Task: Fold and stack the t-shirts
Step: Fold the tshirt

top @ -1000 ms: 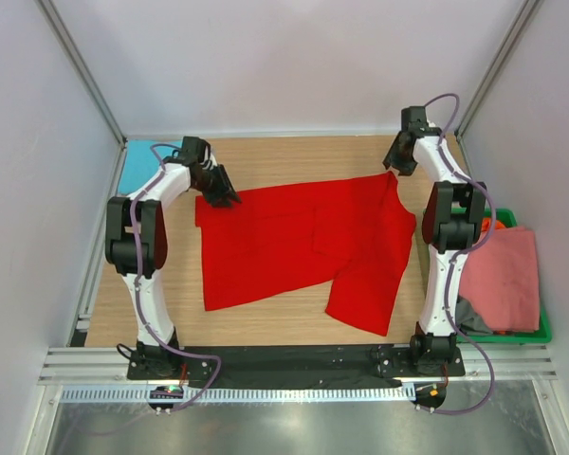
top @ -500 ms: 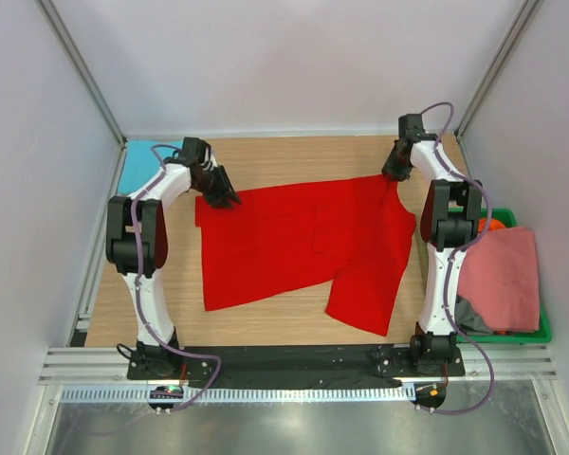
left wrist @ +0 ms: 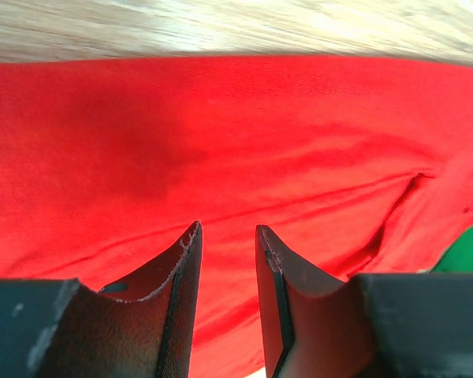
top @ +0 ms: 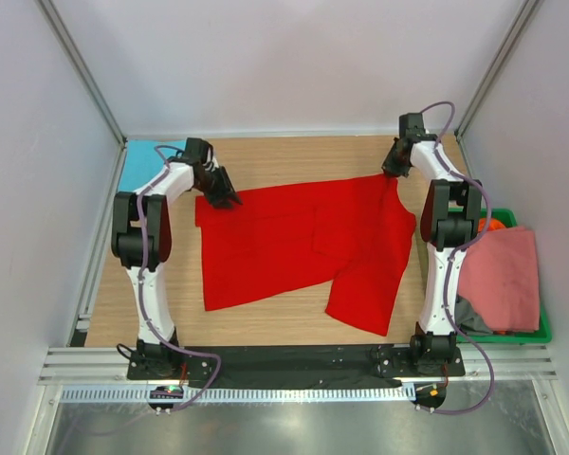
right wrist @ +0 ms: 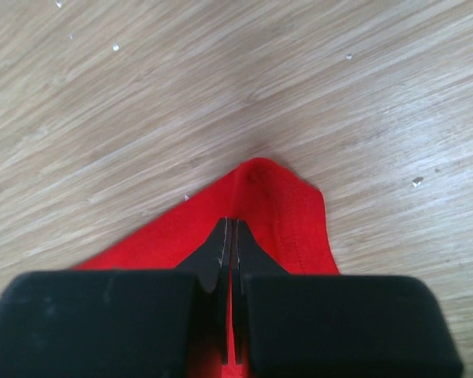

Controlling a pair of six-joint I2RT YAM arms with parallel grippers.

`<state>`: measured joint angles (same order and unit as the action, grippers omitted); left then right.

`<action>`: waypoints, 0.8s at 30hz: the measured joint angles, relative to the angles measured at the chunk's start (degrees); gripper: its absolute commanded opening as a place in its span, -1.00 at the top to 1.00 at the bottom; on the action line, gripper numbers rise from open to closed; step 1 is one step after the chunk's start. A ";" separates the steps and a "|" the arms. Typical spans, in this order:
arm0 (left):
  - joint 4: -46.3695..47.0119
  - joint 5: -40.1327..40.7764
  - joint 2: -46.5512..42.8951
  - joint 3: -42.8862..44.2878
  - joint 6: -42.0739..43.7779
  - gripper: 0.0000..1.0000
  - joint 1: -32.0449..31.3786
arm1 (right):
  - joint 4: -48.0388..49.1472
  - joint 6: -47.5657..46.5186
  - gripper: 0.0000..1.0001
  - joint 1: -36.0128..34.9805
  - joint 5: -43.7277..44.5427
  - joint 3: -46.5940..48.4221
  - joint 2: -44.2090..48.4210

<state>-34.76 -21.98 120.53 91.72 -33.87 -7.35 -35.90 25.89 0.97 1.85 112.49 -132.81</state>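
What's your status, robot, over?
Right gripper shut on far corner of red t-shirt. Left gripper jaws apart over its other far corner. Shirt spread on table. Nothing lying on it.

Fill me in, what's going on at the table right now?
A red t-shirt lies spread out on the wooden table. The right gripper is shut on its far right corner. The left gripper sits at the far left corner, jaws apart over the cloth, apparently not pinching it. A turquoise t-shirt lies at the table's far left, and a pink t-shirt rests in the green crate on the right.
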 measured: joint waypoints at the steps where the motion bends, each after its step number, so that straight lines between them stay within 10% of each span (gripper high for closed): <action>1: -0.02 0.28 0.50 0.00 0.00 0.31 0.04 | 0.33 0.33 0.98 0.11 -0.17 0.00 -0.04; 24: 0.68 1.18 3.61 -0.02 -1.77 0.36 2.10 | 13.20 4.42 0.98 4.94 -8.15 -5.90 -1.36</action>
<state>-34.09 -20.80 124.14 91.70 -35.64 -5.26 -22.70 30.30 5.91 -6.31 106.59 -134.17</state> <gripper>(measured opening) 0.315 0.025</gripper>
